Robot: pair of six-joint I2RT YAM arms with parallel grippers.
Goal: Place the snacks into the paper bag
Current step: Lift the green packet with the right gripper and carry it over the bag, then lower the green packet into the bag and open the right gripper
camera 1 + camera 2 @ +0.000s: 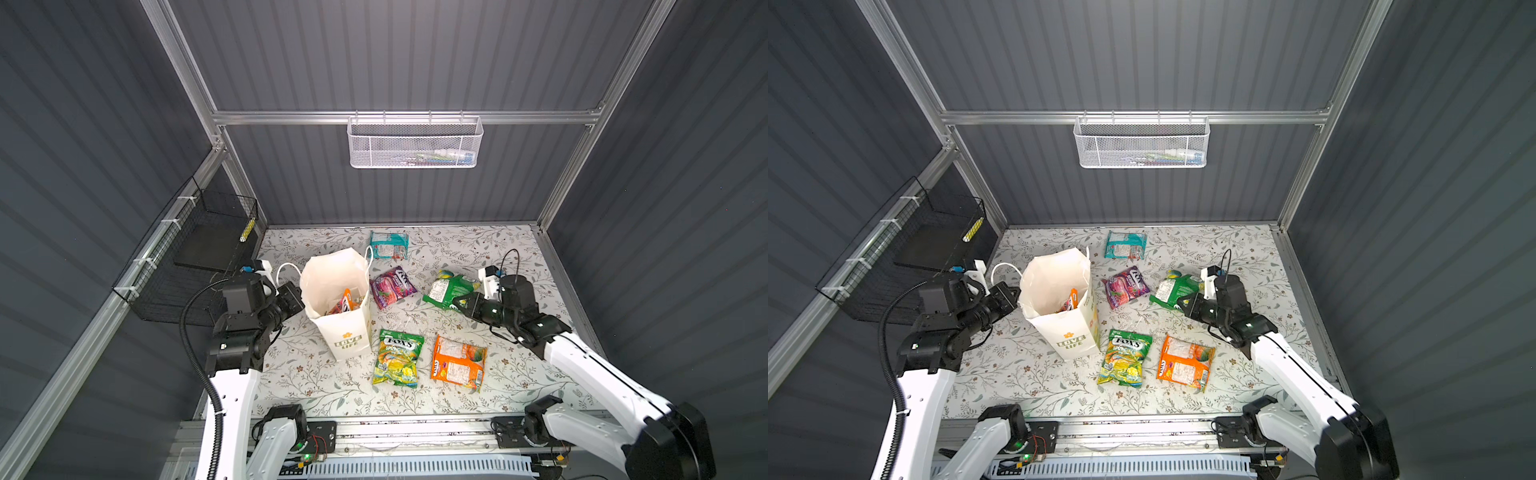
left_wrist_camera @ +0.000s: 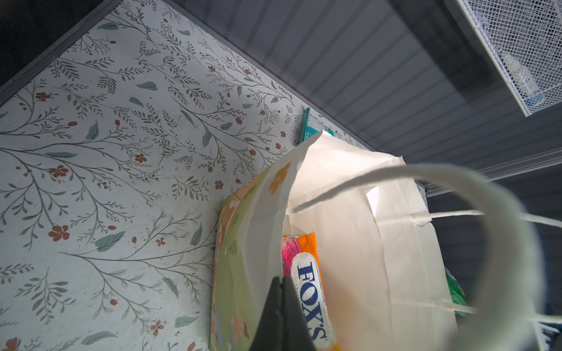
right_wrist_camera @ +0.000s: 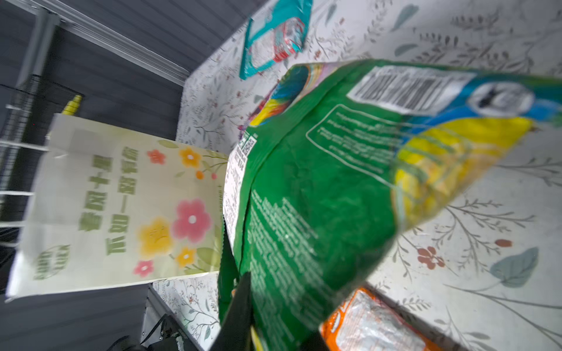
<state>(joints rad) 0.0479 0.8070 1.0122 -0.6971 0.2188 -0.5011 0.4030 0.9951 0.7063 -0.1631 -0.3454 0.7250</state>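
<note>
Green packet (image 1: 445, 290) in right hand (image 1: 459, 302); left hand (image 1: 301, 296) pinches paper bag (image 1: 349, 330).

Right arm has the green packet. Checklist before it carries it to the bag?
1. Grip: right gripper shut on green packet: ok.
2. Hold: left gripper pinching the paper bag rim: ok.
3. Bag upright, mouth open: ok.
4. Room inside, only an orange packet visible in it: ok.
5. Green packet fully clear of the table: cannot tell.
6. Low straight path to bag free: not ok, purple packet lies between.
</note>
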